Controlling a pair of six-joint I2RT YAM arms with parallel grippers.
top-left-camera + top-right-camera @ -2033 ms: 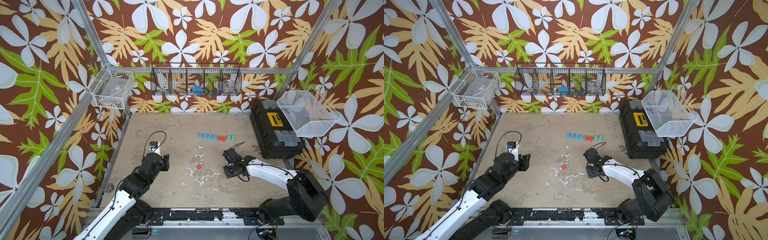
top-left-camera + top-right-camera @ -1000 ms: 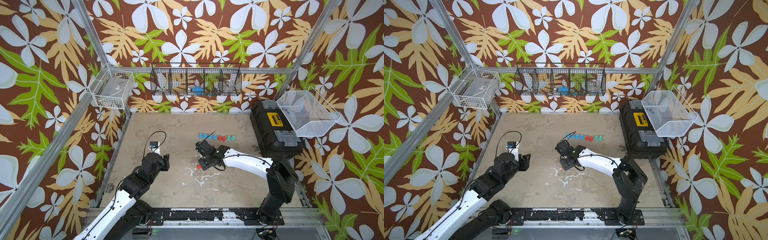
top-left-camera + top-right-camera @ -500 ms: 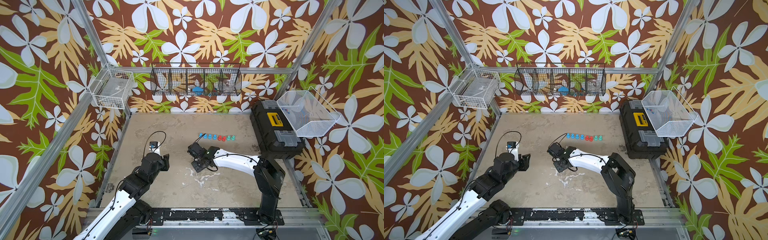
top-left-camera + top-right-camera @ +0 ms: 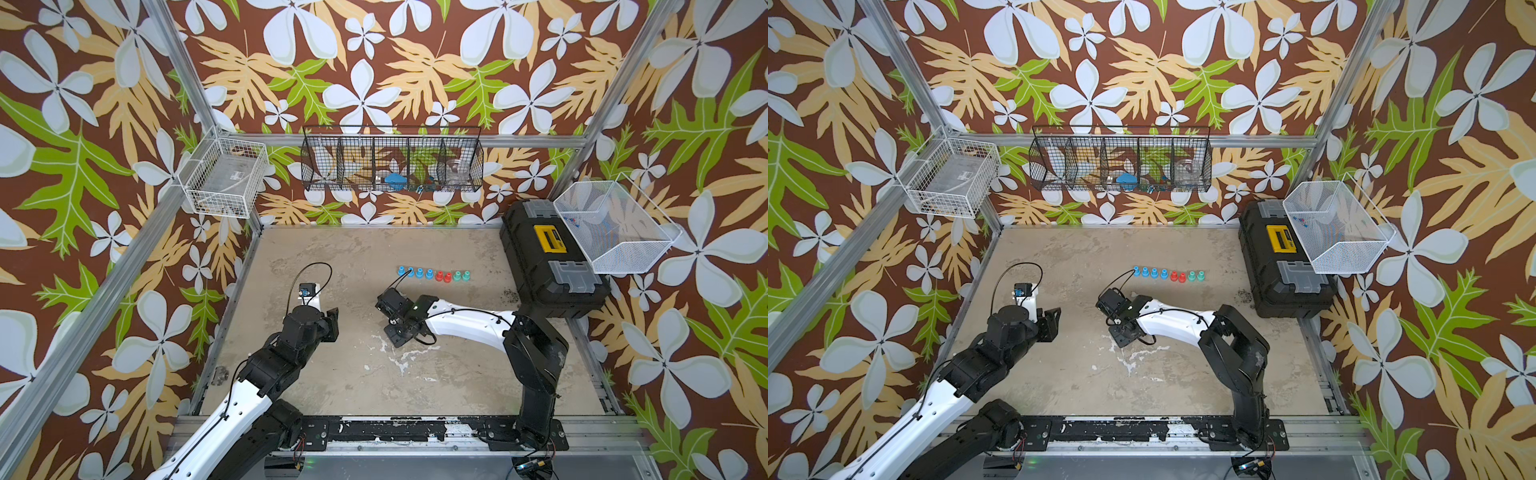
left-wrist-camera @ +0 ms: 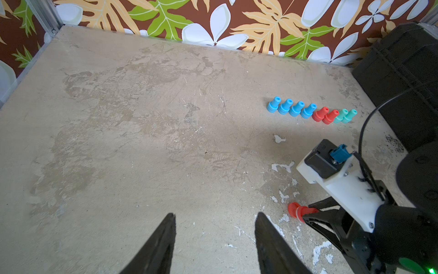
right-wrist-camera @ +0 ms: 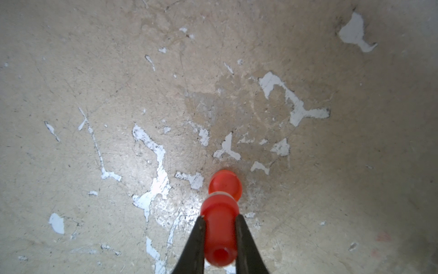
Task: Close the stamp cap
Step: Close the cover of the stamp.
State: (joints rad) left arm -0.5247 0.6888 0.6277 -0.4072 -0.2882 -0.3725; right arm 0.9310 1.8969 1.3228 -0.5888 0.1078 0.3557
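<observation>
Slippage is our first worry: the red stamp is smooth, glossy plastic, a slim round barrel with a small hole in its butt end, and the right gripper pinches that barrel between two narrow black jaws. If we press the domed cap against the table to seat it, we judge the barrel could slide back through the jaws or swivel, leaving the cap half on. A pale ring shows where cap meets barrel; we cannot tell whether the cap is fully home, or whether it touches the table. An off-axis push could pop the round cap loose and send it rolling. The stamp sits low, on the robot's side of the row of stamps, well apart from it. The left gripper hangs farther from that row, jaws spread and empty, so it braces nothing. The table is matte, mottled beige, chipped to white patches. The row holds blue, red and green flanged pegs; past its green end stands a black ribbed toolbox.
</observation>
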